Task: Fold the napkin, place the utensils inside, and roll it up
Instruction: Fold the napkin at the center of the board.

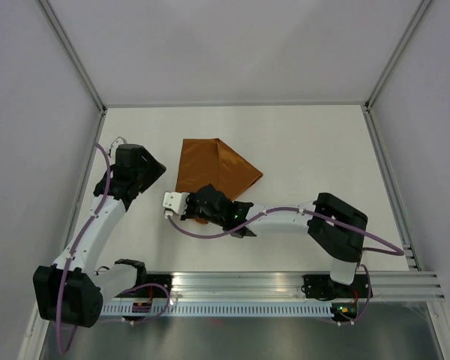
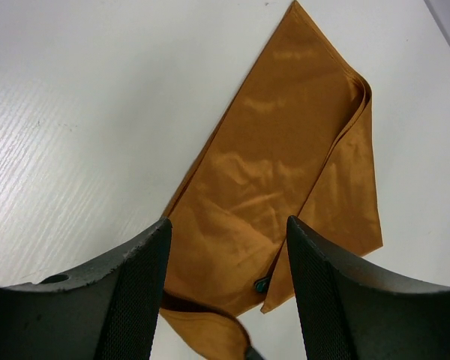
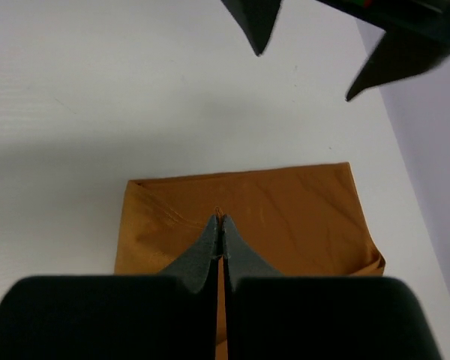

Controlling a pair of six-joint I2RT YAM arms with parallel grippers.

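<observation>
two arms bend inward: right fingers [image 3: 206, 251] pinch the napkin [image 3: 285, 217], left fingers [image 2: 135, 285] gape near it.

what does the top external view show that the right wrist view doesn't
Only the top view: the left arm and right arm whole, the metal rail at their bases, and most of the napkin's folded outline. Only the right wrist view: the right gripper's tips shut on the napkin, creases running from the pinch. Both: the napkin on the white table, and the open left gripper beyond it.
</observation>
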